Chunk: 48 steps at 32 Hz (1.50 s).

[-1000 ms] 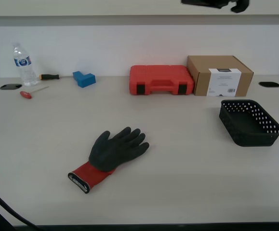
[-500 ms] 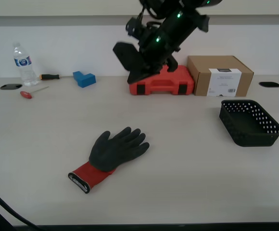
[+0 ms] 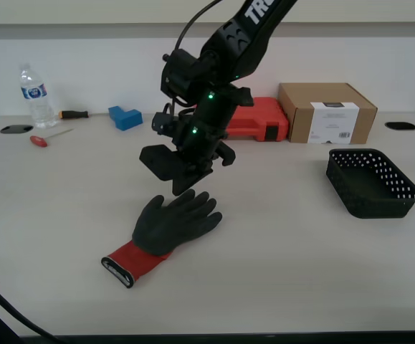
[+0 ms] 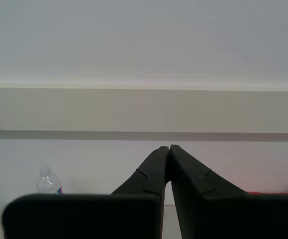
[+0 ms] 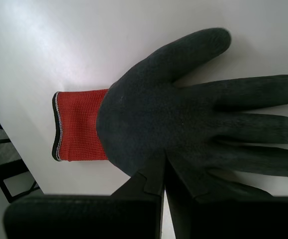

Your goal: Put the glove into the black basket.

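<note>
The glove (image 3: 171, 226) lies palm up on the table, dark fingers toward the back, red cuff toward the front. My first gripper (image 3: 180, 185) hangs just above its fingertips, jaws shut and empty. In the first wrist view the glove (image 5: 183, 124) fills the frame under the closed first gripper (image 5: 164, 154). The black basket (image 3: 379, 204) stands empty at the exterior view's right. My second gripper (image 4: 169, 147) is shut and empty, raised and facing the wall; it does not show in the exterior view.
A red tool case (image 3: 239, 118) and a brown cardboard box (image 3: 327, 112) stand at the back. A water bottle (image 3: 35, 97), a blue block (image 3: 125, 117) and two screwdrivers (image 3: 46, 137) lie at the back left. The bottle also shows in the second wrist view (image 4: 49, 181).
The first arm has come down from the top of the exterior view, past the red case, to just above the glove's fingers. Glove and basket have not moved.
</note>
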Available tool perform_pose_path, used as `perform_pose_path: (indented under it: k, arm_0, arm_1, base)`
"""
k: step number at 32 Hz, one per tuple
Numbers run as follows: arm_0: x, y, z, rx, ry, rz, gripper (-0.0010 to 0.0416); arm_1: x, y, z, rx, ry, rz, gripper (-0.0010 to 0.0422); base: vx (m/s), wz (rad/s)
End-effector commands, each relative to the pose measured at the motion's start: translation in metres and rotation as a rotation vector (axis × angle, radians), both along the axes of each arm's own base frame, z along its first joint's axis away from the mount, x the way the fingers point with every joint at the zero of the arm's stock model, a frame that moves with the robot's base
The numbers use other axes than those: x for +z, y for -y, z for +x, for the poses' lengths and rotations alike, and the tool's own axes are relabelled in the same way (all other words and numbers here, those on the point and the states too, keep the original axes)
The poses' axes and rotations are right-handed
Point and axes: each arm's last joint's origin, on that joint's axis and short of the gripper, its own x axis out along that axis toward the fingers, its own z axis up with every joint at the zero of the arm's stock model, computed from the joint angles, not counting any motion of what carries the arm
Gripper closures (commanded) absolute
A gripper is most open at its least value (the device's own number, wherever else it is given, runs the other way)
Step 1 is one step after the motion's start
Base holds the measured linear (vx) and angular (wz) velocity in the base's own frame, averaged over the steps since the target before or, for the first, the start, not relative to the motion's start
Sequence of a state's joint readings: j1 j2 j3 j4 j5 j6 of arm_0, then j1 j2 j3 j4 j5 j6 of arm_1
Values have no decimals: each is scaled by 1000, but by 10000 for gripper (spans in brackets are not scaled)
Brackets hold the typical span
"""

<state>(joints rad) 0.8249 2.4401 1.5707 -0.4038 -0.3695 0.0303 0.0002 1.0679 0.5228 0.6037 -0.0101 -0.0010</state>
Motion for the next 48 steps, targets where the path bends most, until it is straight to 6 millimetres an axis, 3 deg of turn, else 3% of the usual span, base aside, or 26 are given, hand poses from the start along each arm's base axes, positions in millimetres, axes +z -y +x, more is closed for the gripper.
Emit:
perform_pose_path:
  k: [1, 5, 8, 17, 20, 24, 36, 43, 48]
  arm_0:
    - [-15, -6, -1, 14, -36, -50, 405]
    - [-37, -10, 1, 9, -89, -73, 403]
    - [-42, -10, 0, -3, -124, -76, 399]
    - [-49, -10, 0, 20, -68, -104, 216]
    - [-49, -10, 1, 43, -43, -102, 170]
    - [-50, -10, 1, 44, -1, -139, 149]
    - [-53, -6, 1, 52, 132, -270, 147]
    - [-72, 0, -3, 57, 98, -313, 159]
    - [-75, 0, -3, 57, 98, -314, 228]
  arm_1:
    - [1, 0, 0, 0, 5, 1, 412]
    - [1, 0, 0, 0, 5, 1, 412]
    - [1, 0, 0, 0, 5, 2, 412]
    - [1, 0, 0, 0, 5, 1, 412]
    - [1, 0, 0, 0, 5, 1, 412]
    - [1, 0, 0, 0, 5, 1, 412]
    - [1, 0, 0, 0, 5, 2, 412]
    - [1, 0, 0, 0, 6, 1, 412]
    - [1, 0, 0, 0, 5, 1, 412]
  base:
    - [0, 0]
    - [0, 0]
    - [0, 0]
    - [0, 0]
    - [0, 0]
    - [0, 0]
    - [0, 0]
    - [0, 0]
    - [0, 0]
